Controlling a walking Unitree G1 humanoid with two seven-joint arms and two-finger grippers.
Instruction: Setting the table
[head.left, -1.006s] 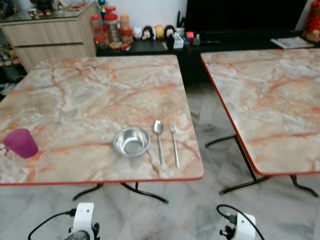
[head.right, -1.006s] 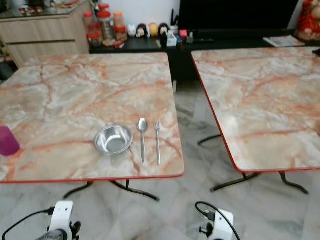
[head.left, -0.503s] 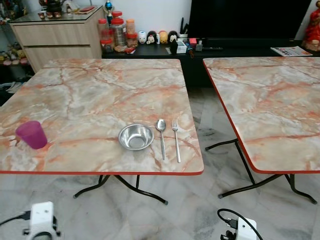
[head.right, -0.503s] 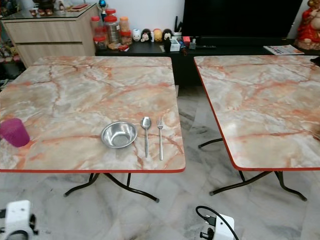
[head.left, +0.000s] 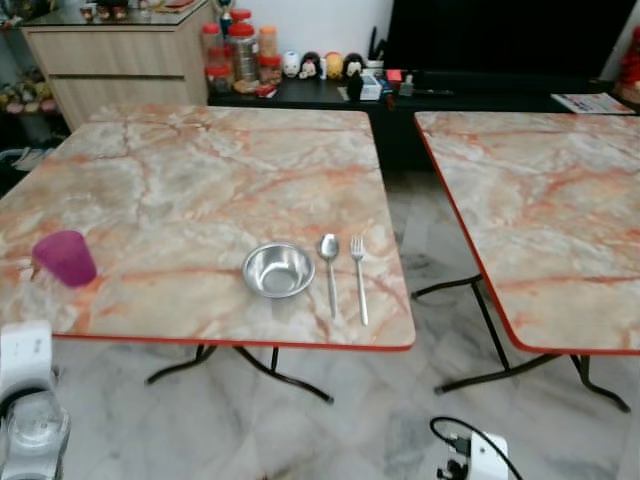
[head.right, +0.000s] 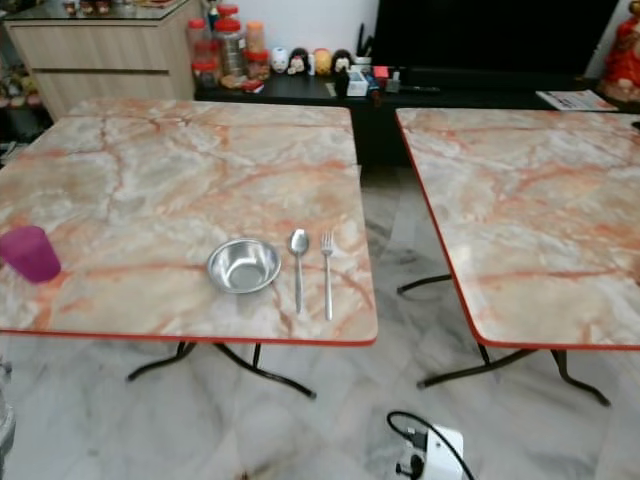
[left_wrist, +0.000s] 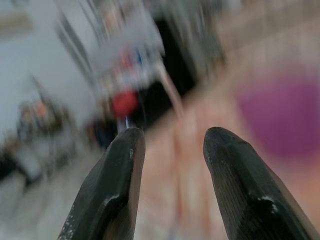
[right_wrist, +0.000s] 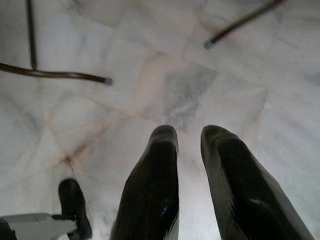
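Observation:
A purple cup (head.left: 64, 258) stands near the left edge of the marble-patterned table (head.left: 200, 170). A steel bowl (head.left: 278, 269) sits near the table's front edge, with a spoon (head.left: 329, 272) and a fork (head.left: 359, 280) lying side by side just right of it. My left arm (head.left: 25, 395) rises at the lower left, below the table's front edge and under the cup. In the blurred left wrist view my left gripper (left_wrist: 175, 137) is open, with the cup (left_wrist: 280, 115) ahead and off to one side. My right gripper (right_wrist: 189, 132) hangs over the floor, shut on nothing.
A second marble table (head.left: 540, 200) stands to the right, across a gap of grey tiled floor (head.left: 430, 240). Black table legs (head.left: 240, 365) spread under the near table. A wooden sideboard (head.left: 120, 60) and a dark shelf with jars and figurines (head.left: 300, 70) line the back wall.
My left arm has swung out to the left and come up, now larger at the lower left. The camera has shifted slightly; the items on the table stay put.

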